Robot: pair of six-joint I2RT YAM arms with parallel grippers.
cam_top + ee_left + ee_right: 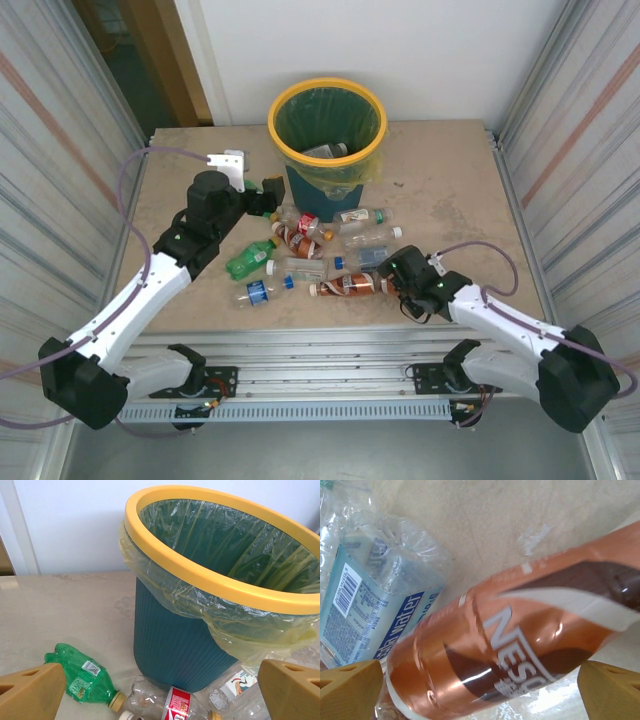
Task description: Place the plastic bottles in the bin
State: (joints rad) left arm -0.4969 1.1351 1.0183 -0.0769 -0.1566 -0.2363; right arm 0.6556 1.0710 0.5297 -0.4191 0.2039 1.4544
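Now: copper-labelled bottle lies between wide-spread jaws of right tool.

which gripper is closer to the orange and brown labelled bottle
Right. The right gripper is open astride the orange and brown labelled bottle, its fingers either side of it. The left gripper is farther off, by the bin, also open.

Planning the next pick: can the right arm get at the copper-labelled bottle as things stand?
Probably yes. The right hand is open, the copper-labelled bottle lies ahead between its fingers, nothing on top; a clear water bottle lies alongside.
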